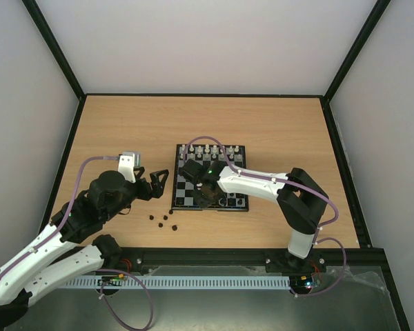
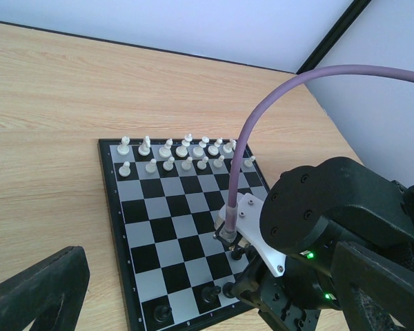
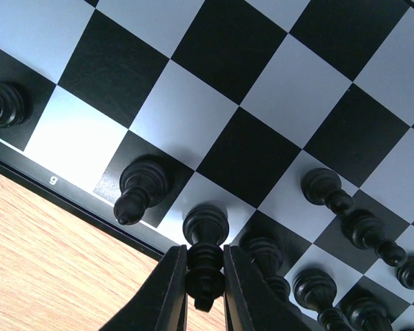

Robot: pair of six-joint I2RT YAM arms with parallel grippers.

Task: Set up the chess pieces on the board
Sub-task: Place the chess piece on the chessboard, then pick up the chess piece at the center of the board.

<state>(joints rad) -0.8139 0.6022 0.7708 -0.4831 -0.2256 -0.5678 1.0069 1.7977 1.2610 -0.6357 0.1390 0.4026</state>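
Board [image 3: 262, 89] edge: right end effector [image 3: 205, 261] pinching black piece [image 3: 205, 226], apparently upright, base down.

Light wooden table [image 1: 262, 124], plain white walls [image 1: 207, 41], black frame posts [image 1: 55, 48] at the corners, even lighting

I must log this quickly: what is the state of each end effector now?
Left end effector: open, holding nothing.
Right end effector: closed on a black chess piece.
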